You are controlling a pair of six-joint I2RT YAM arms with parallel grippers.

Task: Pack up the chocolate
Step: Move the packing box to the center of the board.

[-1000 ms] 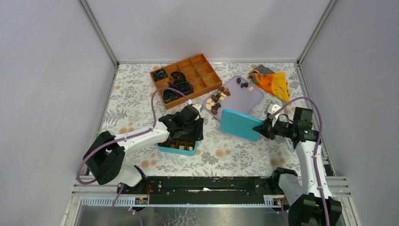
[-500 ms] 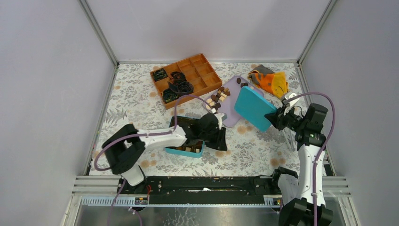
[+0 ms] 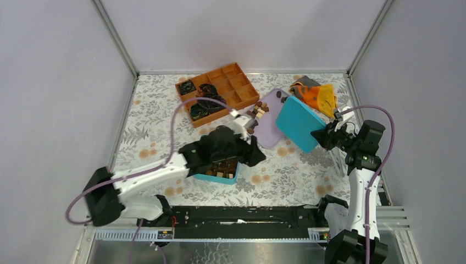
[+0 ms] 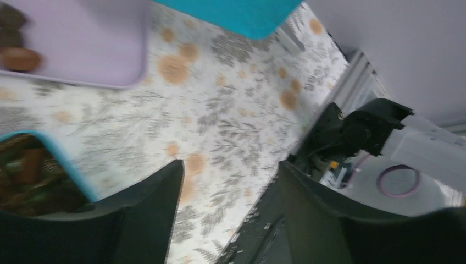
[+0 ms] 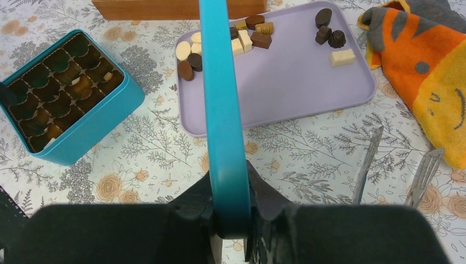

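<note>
Chocolate (image 5: 248,37): dark, mid-brown and cream pieces lie loose at the far end of the purple tray (image 5: 297,82). A few more sit in the cups of the teal box (image 5: 82,118).
Right pincer (image 5: 228,192): clamped narrowly on the near edge of the teal lid (image 5: 220,110), which stands on edge.
Lid, against a second ago: it was lower, near the tray's near corner. Now it hangs higher and further right, over the tray's right end, much as half a second ago.
Left pincer (image 4: 229,170): jaws apart, nothing between them, with patterned tablecloth (image 4: 231,110) beneath.
Left arm, against a second ago: it reached over the box's right part. Now the wrist lies across the box, with the pincer past its right edge and pointing towards the tray.
Box, against a second ago: it seems to lie slightly further right.
Around the tray: an orange and grey cloth (image 5: 423,71) lies to its right, and two metal utensils (image 5: 368,159) lie on the tablecloth just beside the cloth.
Far side: a wooden compartment tray (image 3: 233,82) holds black paper cups (image 3: 200,102) in its left cells.
</note>
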